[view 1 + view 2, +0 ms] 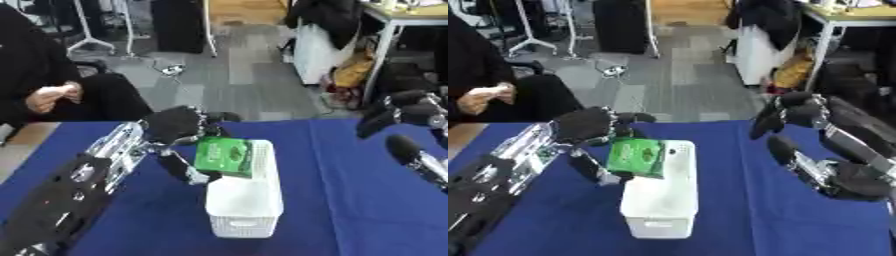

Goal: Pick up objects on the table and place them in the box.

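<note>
While the green packet (224, 156) hangs tilted over the far, left-hand rim of the white box (246, 210), we see our left hand (179, 129) holding it, fingers curled over its upper edge and the thumb reaching down along its near-left side, so the packet is pinched between them. The packet's lower edge overlaps the box's open top as we look down on it; we cannot tell whether it touches the rim. The box is a slotted white plastic basket, standing upright on the blue tablecloth (350, 210) with its long side running away from us, and what shows of its inside is plain white. Our left arm (79, 190) comes in from the lower left, black with silver links, and lies low over the cloth beside the box. Our right hand (798, 125) hovers off to the right of the box, well apart from it and above the cloth, holding nothing; its fingers are bent downward and relaxed, with the thumb hanging lower and separate from them. Beyond the table's far edge lies a grey floor (236, 75).
</note>
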